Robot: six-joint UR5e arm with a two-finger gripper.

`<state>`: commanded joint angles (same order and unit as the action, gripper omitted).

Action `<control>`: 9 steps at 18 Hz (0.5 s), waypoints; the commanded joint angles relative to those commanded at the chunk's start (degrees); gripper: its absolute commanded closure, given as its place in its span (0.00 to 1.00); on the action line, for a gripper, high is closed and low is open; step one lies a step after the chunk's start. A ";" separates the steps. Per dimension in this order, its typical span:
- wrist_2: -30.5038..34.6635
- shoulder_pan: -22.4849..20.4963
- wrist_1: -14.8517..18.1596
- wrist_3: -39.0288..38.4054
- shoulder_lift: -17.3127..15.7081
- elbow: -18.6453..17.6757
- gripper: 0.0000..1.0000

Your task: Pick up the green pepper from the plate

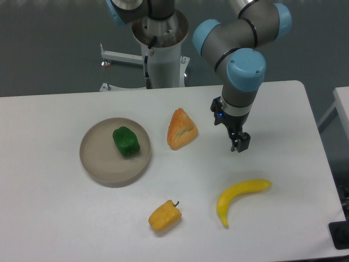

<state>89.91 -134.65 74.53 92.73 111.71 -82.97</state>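
Yellow pepper (pixel 165 215): nearest the camera, lying on the white table (pixel 54 218), its dark stem pointing up and to the right; it is yellow-orange and lies below the plate's right edge.
Banana (pixel 240 198): a yellow toy banana to the right of the yellow pepper, curved, one end toward the camera and the other reaching up to the right.
Plate (pixel 98 164): a round, beige-grey dish with a low rim at left of centre; it holds one thing only.
Green pepper (pixel 126 142): glossy dark green and blocky, resting inside the plate, toward its upper right part.
Bread piece (pixel 180 129): an orange-brown wedge just right of the plate, between the plate and the hand.
Hand (pixel 240 145): black, pointing down over bare table above the banana; its fingers are spread, and nothing is in it.
Pepper against hand: the green pepper lies well apart to the hand's left, beyond the bread piece.
Writing: none readable.
Arm (pixel 240 49): grey with blue caps, rising behind.
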 joint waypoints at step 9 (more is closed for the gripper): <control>-3.42 0.97 0.26 -3.59 0.00 -0.79 0.00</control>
<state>86.50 -133.68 74.79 89.14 111.71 -83.76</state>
